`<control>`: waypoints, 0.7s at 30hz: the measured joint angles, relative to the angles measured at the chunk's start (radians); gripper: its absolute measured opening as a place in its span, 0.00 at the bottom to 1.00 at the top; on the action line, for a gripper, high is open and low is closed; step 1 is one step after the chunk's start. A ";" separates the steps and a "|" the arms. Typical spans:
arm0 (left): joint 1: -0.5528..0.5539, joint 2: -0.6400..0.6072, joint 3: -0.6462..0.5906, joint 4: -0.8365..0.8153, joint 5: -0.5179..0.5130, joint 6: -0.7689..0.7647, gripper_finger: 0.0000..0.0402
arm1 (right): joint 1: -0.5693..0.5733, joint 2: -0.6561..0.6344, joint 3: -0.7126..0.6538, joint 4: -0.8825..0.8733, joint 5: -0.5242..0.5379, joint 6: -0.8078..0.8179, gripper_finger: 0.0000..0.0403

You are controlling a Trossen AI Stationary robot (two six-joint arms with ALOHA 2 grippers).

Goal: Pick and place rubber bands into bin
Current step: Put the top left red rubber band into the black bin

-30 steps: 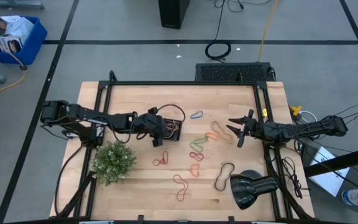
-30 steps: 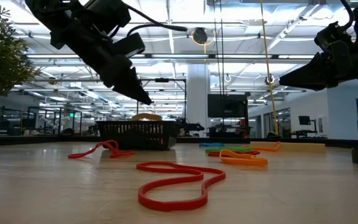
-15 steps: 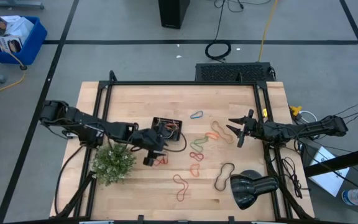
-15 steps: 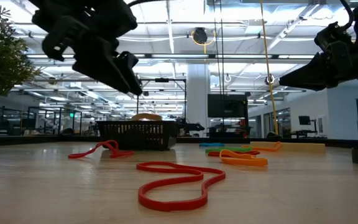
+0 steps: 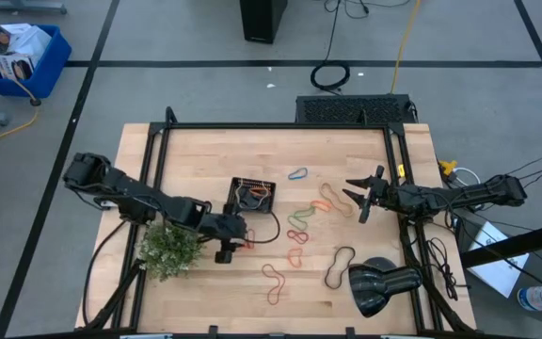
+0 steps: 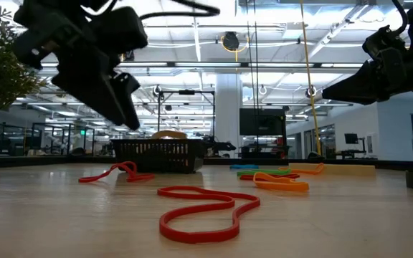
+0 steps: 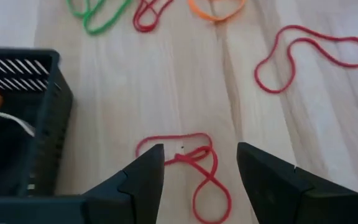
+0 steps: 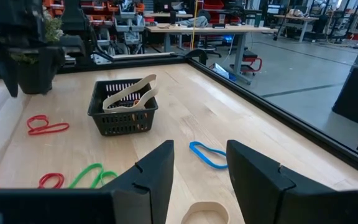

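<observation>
High view: left gripper [image 5: 231, 247] open, empty, over red rubber band [image 5: 244, 244].

From above, we cannot see the twisted red band [image 7: 194, 168] clearly, as the left gripper [image 5: 226, 247] covers most of it. In the left wrist view the bin [image 7: 45, 130] is cut off at the picture's edge, and the green band [image 7: 98, 15] runs out of the picture. We cannot count the bands inside the bin from above.
</observation>
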 joint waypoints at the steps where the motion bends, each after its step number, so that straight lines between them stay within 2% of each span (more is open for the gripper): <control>1: 0.000 0.015 0.000 0.001 0.000 -0.011 0.52 | 0.000 0.000 0.000 0.000 0.000 0.000 0.35; 15: 0.002 0.177 0.000 0.033 -0.002 -0.104 0.52 | 0.000 0.000 0.000 0.000 0.000 0.001 0.35; 21: 0.002 0.192 0.001 0.047 -0.002 -0.102 0.52 | 0.000 0.000 0.000 0.000 0.000 0.001 0.35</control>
